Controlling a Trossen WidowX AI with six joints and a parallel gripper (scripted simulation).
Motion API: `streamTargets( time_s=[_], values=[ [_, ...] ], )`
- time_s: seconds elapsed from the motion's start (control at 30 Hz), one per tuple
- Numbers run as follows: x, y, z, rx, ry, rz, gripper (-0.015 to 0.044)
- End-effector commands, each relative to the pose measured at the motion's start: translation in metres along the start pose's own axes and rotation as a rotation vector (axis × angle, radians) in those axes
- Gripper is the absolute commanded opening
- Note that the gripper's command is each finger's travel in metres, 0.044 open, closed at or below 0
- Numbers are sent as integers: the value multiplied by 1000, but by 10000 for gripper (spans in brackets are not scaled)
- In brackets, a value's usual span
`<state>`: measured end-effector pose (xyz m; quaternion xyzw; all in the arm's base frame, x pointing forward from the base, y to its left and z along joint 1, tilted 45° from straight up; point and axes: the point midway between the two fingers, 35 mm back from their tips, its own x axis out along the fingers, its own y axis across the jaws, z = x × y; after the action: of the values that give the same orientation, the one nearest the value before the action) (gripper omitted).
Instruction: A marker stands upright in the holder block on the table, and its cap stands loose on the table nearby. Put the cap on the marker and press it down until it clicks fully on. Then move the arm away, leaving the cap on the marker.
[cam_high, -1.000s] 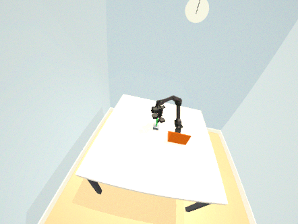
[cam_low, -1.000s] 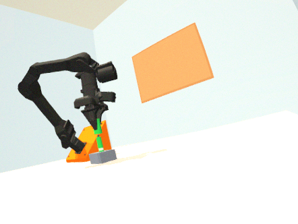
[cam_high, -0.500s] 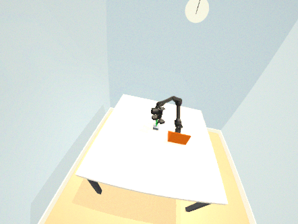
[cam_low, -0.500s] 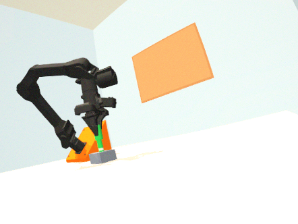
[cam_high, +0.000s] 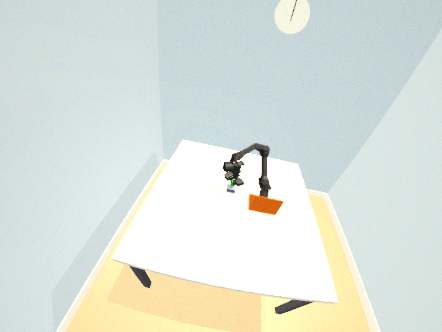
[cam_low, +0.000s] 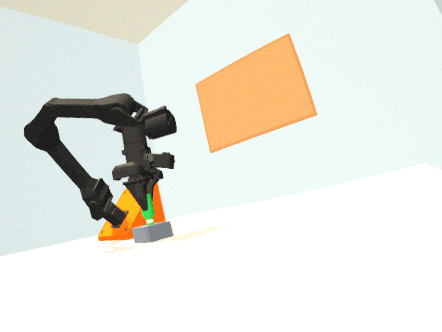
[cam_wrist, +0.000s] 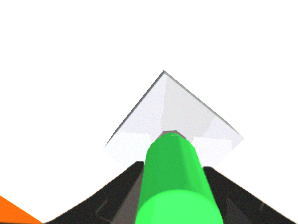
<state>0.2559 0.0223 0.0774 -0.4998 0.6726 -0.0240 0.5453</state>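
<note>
My gripper (cam_high: 233, 179) (cam_low: 148, 204) (cam_wrist: 173, 167) points down over the holder block and is shut on the green cap (cam_low: 148, 212) (cam_wrist: 177, 207). The cap is upright and sits over the marker, whose pale lower part (cam_low: 150, 222) shows just above the block in the exterior view. The grey holder block (cam_high: 231, 190) (cam_low: 152, 233) (cam_wrist: 187, 102) stands on the white table (cam_high: 200, 235) (cam_low: 280, 270). The cap hides nearly all of the marker in the wrist view. Whether the cap is fully on cannot be told.
The orange panel at the arm's base (cam_high: 265, 204) (cam_low: 120, 220) stands close to the block; its edge shows at the bottom left of the wrist view. A large orange board (cam_low: 257, 95) is behind in the exterior view. The arm bends high above the table.
</note>
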Motion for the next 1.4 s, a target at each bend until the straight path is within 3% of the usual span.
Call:
streamTargets(
  time_s=[0.0, 0.07, 0.63, 0.73, 0.9, 1.03, 1.1, 1.27, 1.37],
  values=[
    [1, 0, 0, -4, 1, -6, 0],
    [1, 0, 0, -4, 1, -6, 0],
    [1, 0, 0, -1, 1, 0, 440],
    [-7, 0, 1, -1, 0, 1, 440],
    [-66, 1, 1, -3, 0, 3, 440],
    [-74, 1, 0, -2, 1, 3, 440],
    [-73, 1, 0, 66, 1, 2, 387],
    [-66, 1, 0, 547, 0, -3, 256],
    [-65, 1, 0, 616, 0, -4, 177]
  ],
)
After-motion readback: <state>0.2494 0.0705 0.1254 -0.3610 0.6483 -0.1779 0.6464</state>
